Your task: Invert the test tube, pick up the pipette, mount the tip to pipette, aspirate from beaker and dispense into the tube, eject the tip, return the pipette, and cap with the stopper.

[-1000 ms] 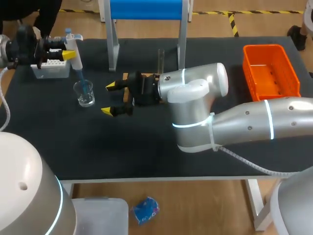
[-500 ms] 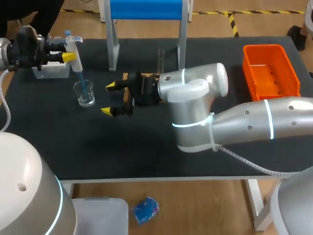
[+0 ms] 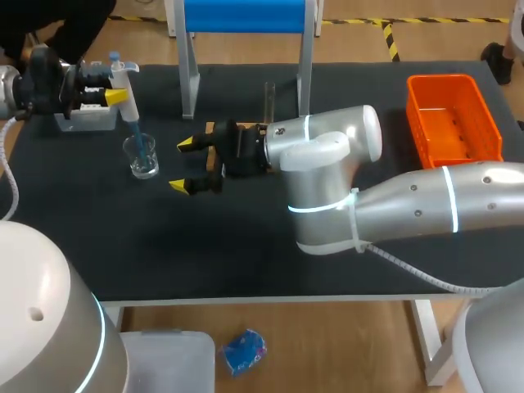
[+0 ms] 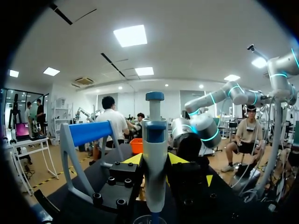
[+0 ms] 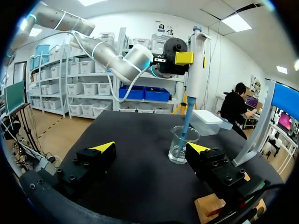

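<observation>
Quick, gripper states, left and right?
Left gripper: shut on the pipette, which dips into the beaker.
Right gripper: open, holding nothing, beside the beaker.

Pipette (image 3: 123, 78) white-grey, blue plunger cap, blue tip (image 3: 136, 131). Beaker (image 3: 142, 157) clear glass. Table (image 3: 164, 246) black. Bin (image 3: 416, 123) orange. Right gripper (image 3: 182, 165) black, yellow fingertips. Right arm (image 3: 327, 160) silver, cyan light bands. Tip box (image 3: 82, 123) white.
</observation>
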